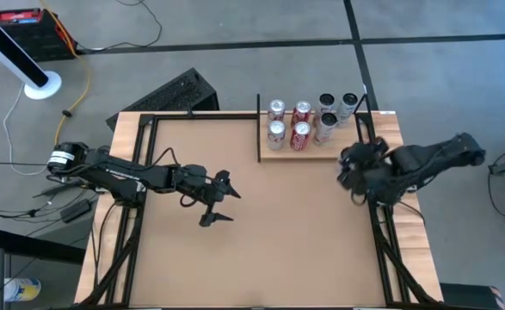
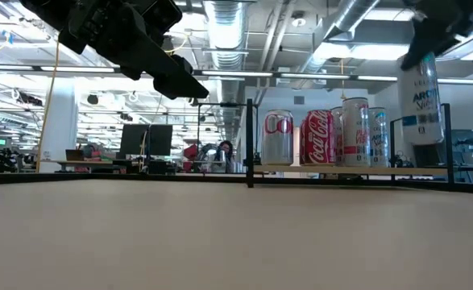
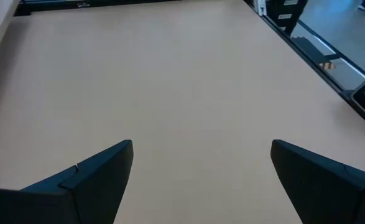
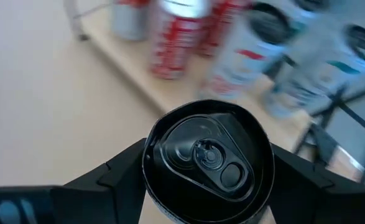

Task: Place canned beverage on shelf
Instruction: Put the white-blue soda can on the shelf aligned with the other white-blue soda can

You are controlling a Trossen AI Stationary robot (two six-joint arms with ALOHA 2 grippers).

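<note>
The shelf (image 1: 317, 152) is a small light-wood plank with black rods at its ends, at the table's far right. Several cans (image 1: 301, 125) stand upright on it, red, silver and white. It also shows in the low view (image 2: 365, 167). My right gripper (image 1: 354, 168) is just near of the shelf's right end, shut on a white can with a black top (image 4: 207, 155). The can hangs in the air (image 2: 420, 97). My left gripper (image 1: 218, 202) is open and empty above the table's middle left, and its wrist view (image 3: 201, 168) shows bare tabletop. My right gripper pinches the white can between its two fingers (image 4: 123, 171), one on each side of the can's upper wall just under the black rim (image 4: 154, 186). The can stands upright in the hold, its lower end (image 2: 420, 137) lifted clear of the table.
Black frame rails run along the table's left and right edges (image 1: 381, 232). A dark keyboard-like object (image 1: 175, 93) lies on the floor beyond the far edge. The tan tabletop (image 1: 261, 250) stretches bare in front of the shelf. The shelf's upright rods (image 1: 259, 129) stand at its ends.
</note>
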